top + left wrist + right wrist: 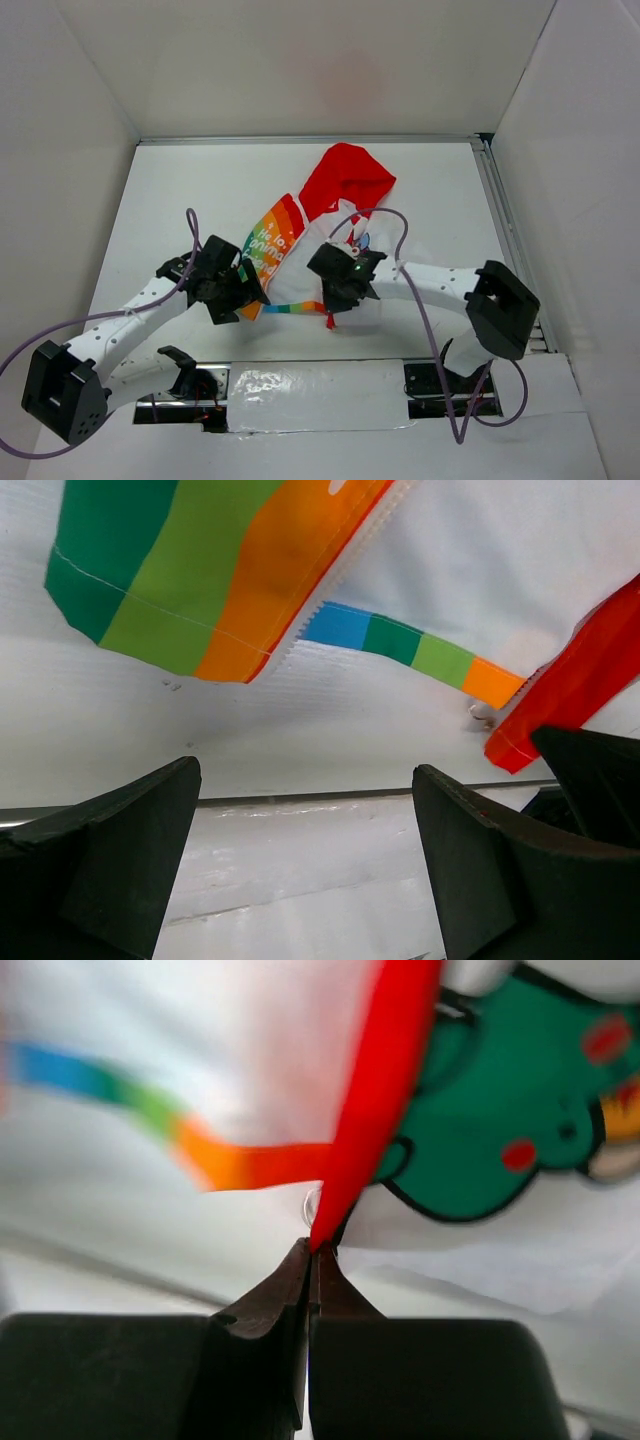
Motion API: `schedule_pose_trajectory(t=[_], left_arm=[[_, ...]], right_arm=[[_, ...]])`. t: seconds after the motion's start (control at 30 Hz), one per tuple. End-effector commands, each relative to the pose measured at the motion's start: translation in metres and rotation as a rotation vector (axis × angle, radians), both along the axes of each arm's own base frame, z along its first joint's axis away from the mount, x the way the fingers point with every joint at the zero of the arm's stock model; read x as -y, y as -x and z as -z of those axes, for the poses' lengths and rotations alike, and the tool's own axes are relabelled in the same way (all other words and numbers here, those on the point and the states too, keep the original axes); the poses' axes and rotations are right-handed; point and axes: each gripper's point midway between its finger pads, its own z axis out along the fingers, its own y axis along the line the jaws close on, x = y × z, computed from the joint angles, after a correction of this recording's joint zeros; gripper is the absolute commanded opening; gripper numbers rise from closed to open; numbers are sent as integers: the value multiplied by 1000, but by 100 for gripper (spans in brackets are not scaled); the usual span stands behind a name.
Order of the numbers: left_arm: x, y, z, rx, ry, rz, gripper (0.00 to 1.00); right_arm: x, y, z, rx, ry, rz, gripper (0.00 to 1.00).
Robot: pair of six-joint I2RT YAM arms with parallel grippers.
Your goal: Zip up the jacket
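Jacket (pixel 330 205) lies open, centre of table (pixel 170 210), hood (pixel 350 170) to far side. Left gripper (pixel 305 780) gapes empty by the rainbow panel (pixel 200 570); right gripper (pixel 312 1260) pinched tight on red trim (pixel 375 1090) at the hem. Prob. lining-up stage; next needs zipper teeth (pixel 345 555) brought together.

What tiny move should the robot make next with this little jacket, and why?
Probably ease the open left pincer forward and close it on the zipper edge of the rainbow panel. The right pincer is shut on the red trim of the jacket, while the left holds nothing, and both front edges likely need holding to start the zip.
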Motion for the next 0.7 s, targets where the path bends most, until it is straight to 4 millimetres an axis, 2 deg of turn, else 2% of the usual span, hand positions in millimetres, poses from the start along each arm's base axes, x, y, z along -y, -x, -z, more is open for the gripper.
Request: schedule_pose_trajectory(t=[0.0, 0.03, 0.1, 0.13, 0.2, 0.3, 0.33, 0.4, 0.43, 0.47, 0.53, 0.63, 0.67], left_arm=[[6, -4, -9, 44, 29, 33, 99], [8, -4, -9, 48, 37, 43, 99], [11, -6, -12, 69, 53, 64, 99], [12, -5, -12, 69, 55, 69, 99], [13, -6, -13, 70, 53, 71, 99], [12, -7, -11, 61, 41, 68, 99], [13, -9, -11, 63, 42, 68, 99], [15, -12, -12, 77, 44, 76, 99], [15, -13, -11, 74, 42, 79, 99], [15, -13, -11, 73, 38, 79, 99], [14, -15, -11, 65, 29, 74, 99], [12, -15, -9, 53, 10, 64, 99], [12, -15, -9, 51, 9, 61, 99]], right_arm=[[-77, -20, -83, 140, -425, -276, 0], [-93, -16, -102, 139, -527, -352, 0], [-112, -16, -132, 193, -653, -454, 0], [-116, -8, -139, 170, -716, -511, 0], [-121, -10, -151, 198, -811, -547, 0], [-105, -20, -116, 136, -777, -470, 0], [-96, -25, -87, 109, -704, -417, 0], [-82, -27, -54, 66, -610, -363, 0], [-73, -27, -29, 26, -543, -327, 0], [-65, -31, -14, 15, -493, -292, 0], [-49, -26, 15, -45, -403, -227, 0], [-31, -23, 34, -69, -325, -155, 3], [-29, -23, 36, -67, -311, -141, 15]])
